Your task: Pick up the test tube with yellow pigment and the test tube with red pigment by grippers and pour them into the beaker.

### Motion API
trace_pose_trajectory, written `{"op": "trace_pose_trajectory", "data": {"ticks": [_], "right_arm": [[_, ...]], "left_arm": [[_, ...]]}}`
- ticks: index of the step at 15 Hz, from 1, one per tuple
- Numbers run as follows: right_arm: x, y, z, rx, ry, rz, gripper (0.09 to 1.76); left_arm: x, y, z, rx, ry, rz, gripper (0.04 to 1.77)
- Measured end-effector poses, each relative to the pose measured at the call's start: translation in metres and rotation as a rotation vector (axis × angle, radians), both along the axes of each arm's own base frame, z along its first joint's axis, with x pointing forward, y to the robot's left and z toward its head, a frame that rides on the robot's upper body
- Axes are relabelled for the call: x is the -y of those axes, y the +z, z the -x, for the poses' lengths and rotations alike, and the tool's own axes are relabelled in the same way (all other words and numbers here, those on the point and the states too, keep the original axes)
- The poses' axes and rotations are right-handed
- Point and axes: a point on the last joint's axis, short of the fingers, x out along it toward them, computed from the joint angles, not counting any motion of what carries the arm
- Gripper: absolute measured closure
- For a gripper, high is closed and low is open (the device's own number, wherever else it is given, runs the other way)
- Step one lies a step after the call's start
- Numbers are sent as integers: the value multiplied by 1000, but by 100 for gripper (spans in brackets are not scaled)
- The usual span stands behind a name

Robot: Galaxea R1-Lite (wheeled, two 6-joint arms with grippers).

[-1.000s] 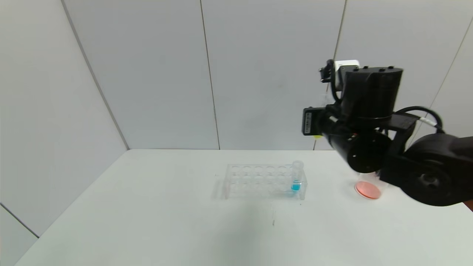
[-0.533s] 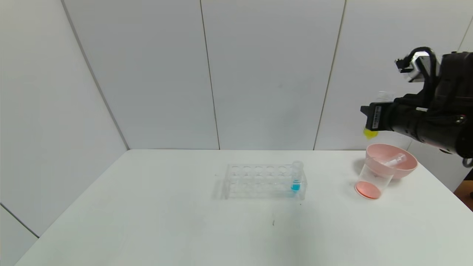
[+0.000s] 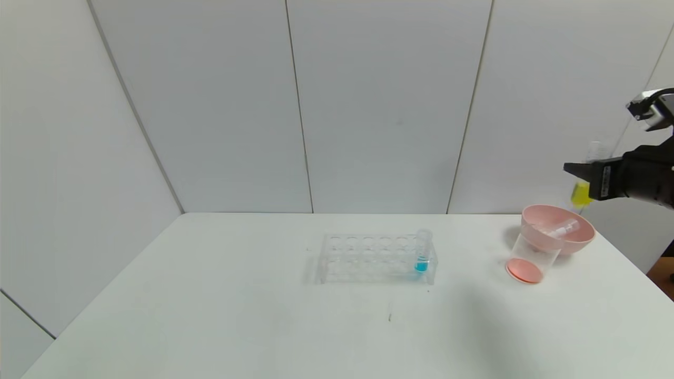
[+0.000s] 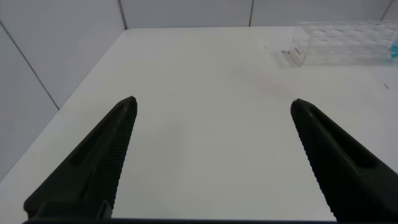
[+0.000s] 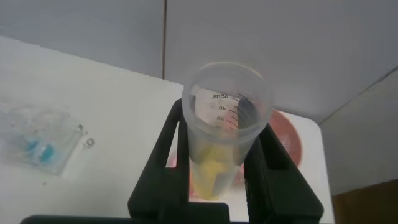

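My right gripper (image 3: 579, 171) is at the far right, up in the air just past the pink bowl (image 3: 579, 239). It is shut on the test tube with yellow pigment (image 3: 581, 193), which hangs nearly upright. In the right wrist view the fingers (image 5: 273, 168) clamp that tube (image 5: 227, 124), with yellow liquid at its bottom. The beaker (image 3: 531, 258) stands in front of the bowl with orange-red liquid in its bottom. No tube with red liquid shows; a clear empty tube (image 3: 561, 229) lies in the bowl. My left gripper (image 4: 211, 109) is open and empty above bare table.
A clear tube rack (image 3: 368, 258) stands mid-table with a blue-liquid tube (image 3: 423, 253) in its right end; it also shows in the left wrist view (image 4: 348, 43). The table's right edge (image 3: 642, 273) runs close behind the bowl. A grey wall backs the table.
My right arm has swung from in front of the beaker to the far right, carrying the yellow tube. The beaker and bowl are now uncovered.
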Motion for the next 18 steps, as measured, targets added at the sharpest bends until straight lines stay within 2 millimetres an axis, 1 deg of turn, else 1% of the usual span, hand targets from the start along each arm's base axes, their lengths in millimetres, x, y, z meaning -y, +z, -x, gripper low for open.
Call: {"op": "trace_pose_trajectory", "data": {"ticks": [3, 6, 10, 13, 15, 18], "right_arm": [[33, -10, -7, -11, 3, 150, 129], [52, -25, -16, -50, -13, 248, 129], [60, -40, -35, -37, 22, 377, 129], [59, -54, -47, -35, 138, 424, 129], [61, -61, -51, -26, 219, 464, 129], [68, -70, -53, -24, 269, 515, 129]], "left_arm": [[0, 0, 0, 0, 0, 0, 5], [0, 0, 0, 0, 0, 0, 5], [0, 0, 0, 0, 0, 0, 5], [0, 0, 0, 0, 0, 0, 5], [0, 0, 0, 0, 0, 0, 5], [0, 0, 0, 0, 0, 0, 5]]}}
